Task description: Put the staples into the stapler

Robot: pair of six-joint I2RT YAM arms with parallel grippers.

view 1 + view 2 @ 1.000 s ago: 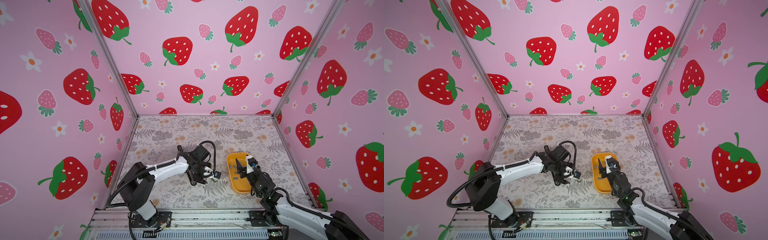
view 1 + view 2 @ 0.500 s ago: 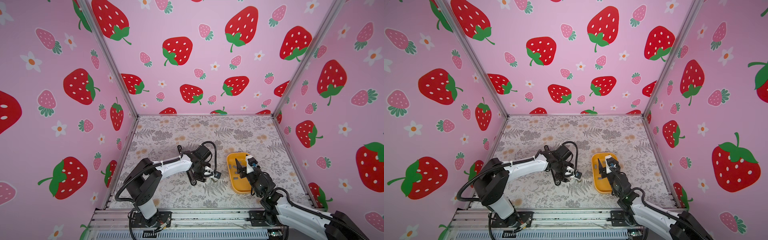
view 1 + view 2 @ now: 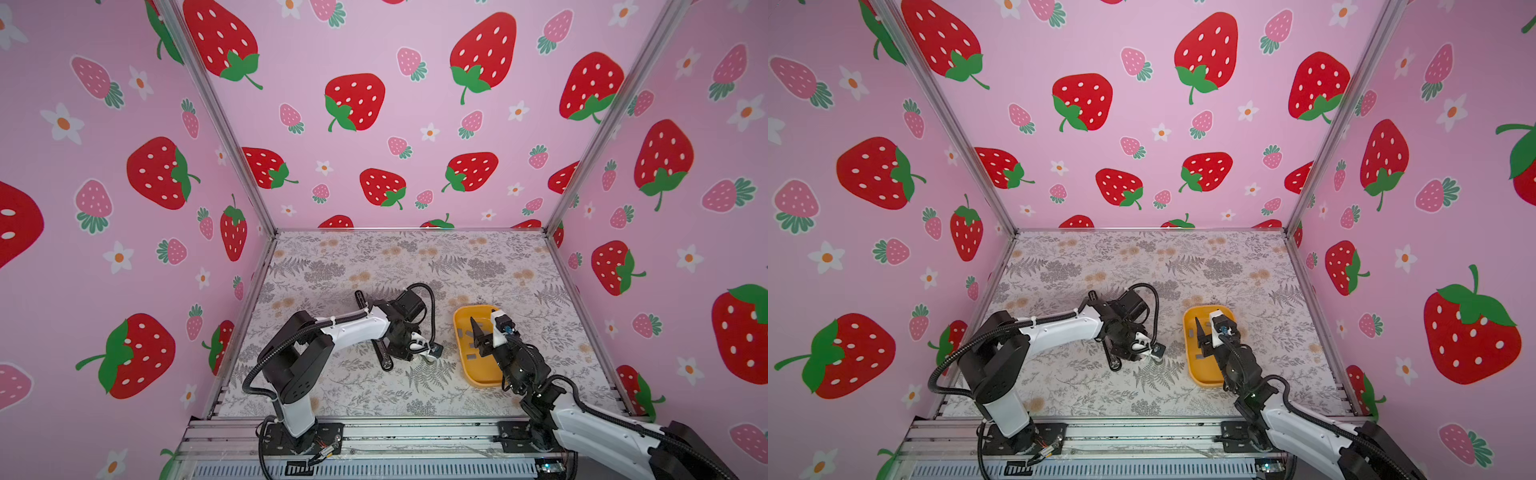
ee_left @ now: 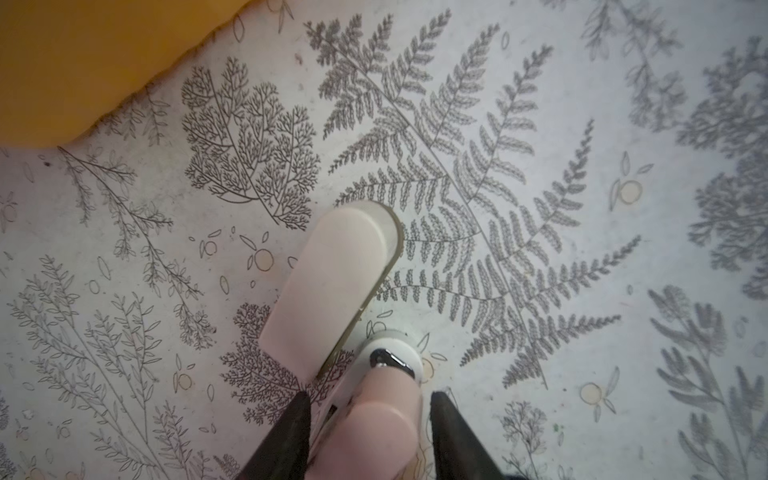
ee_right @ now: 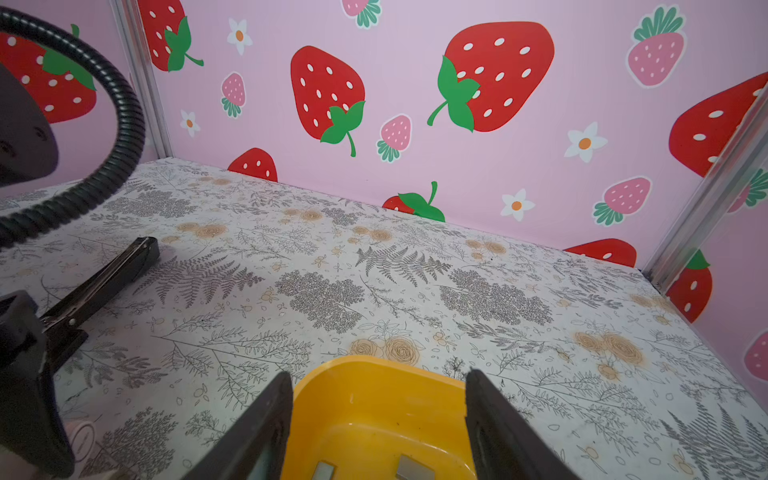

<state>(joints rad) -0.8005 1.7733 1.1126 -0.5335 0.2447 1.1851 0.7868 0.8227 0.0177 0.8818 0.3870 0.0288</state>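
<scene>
A pale pink stapler [image 4: 332,282] lies on the table, and my left gripper [image 4: 370,395] straddles its rear end. The jaws are open, with a thin gap at one side. In both top views this gripper [image 3: 409,347] [image 3: 1133,347] hangs low over the pink stapler [image 3: 417,341], beside a long black stapler [image 3: 384,359] [image 5: 104,278] lying opened flat. The staples [image 5: 411,469] [image 3: 471,356] are small grey strips in the yellow tray [image 3: 484,370] [image 5: 374,399]. My right gripper [image 5: 379,374] [image 3: 480,336] hovers open over the tray with nothing in it.
The yellow tray [image 3: 1204,374] sits right of centre, its corner [image 4: 62,62] near the pink stapler. Strawberry-patterned walls close off three sides, and a metal rail [image 3: 374,436] runs along the front edge. The left arm's black cable [image 5: 104,166] loops out on the side towards the tray.
My left gripper's jaws have narrowed around the pink stapler, and the left arm's elbow has shifted a little. The right arm has not moved.
</scene>
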